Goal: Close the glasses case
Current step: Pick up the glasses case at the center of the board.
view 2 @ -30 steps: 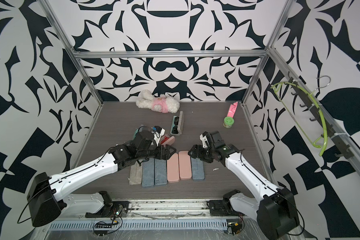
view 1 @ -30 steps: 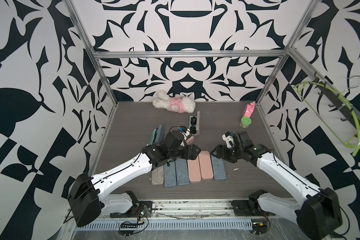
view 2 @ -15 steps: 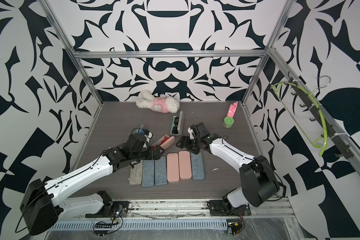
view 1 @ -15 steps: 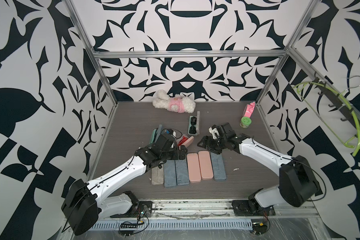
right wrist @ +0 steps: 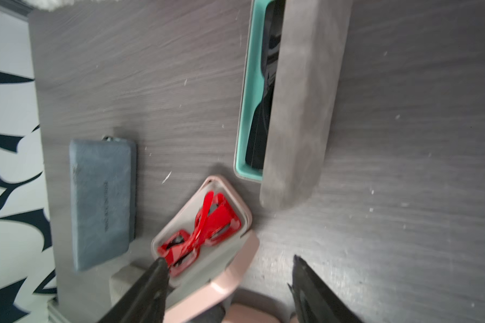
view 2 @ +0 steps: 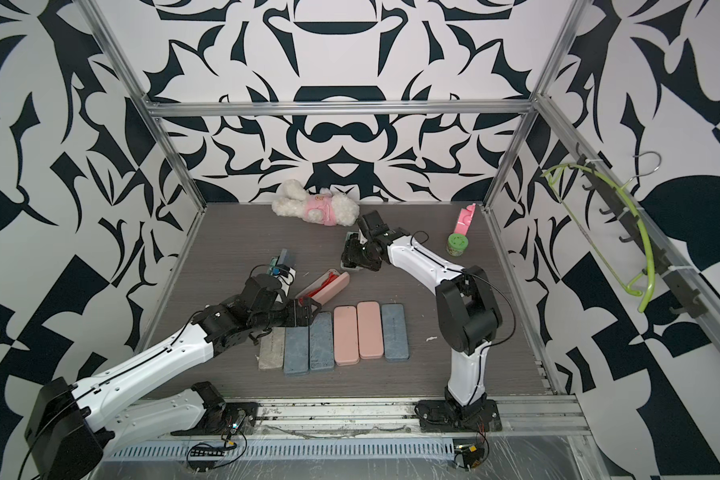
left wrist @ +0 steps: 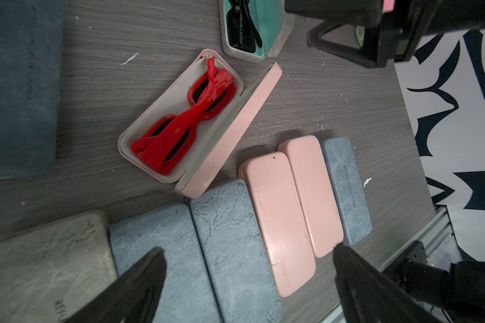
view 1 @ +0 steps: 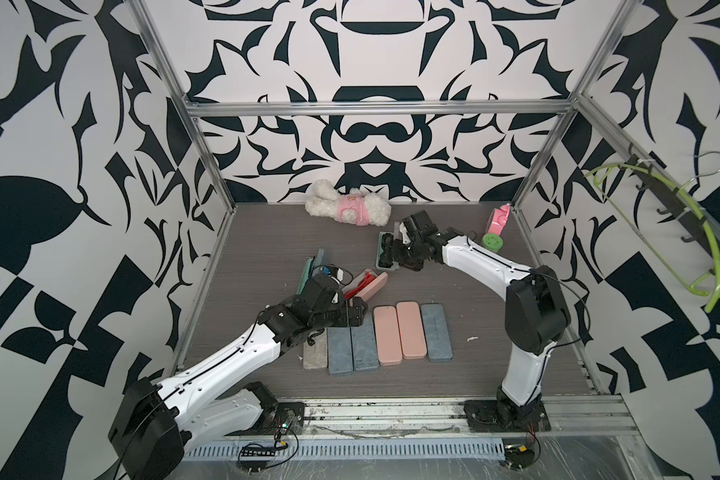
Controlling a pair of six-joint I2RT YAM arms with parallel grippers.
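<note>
While its jaws stand apart, the right gripper seemingly hovers close to the open grey glasses case.

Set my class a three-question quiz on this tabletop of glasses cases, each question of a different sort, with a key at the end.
1. True or false: the pink case holding the red glasses is shut.
2. How many closed pink cases lie in the front row? A one, B two, C three.
3. Fill in: the grey case nearest the right gripper is lined in ____.
Key: 1 false; 2 B; 3 teal.
</note>
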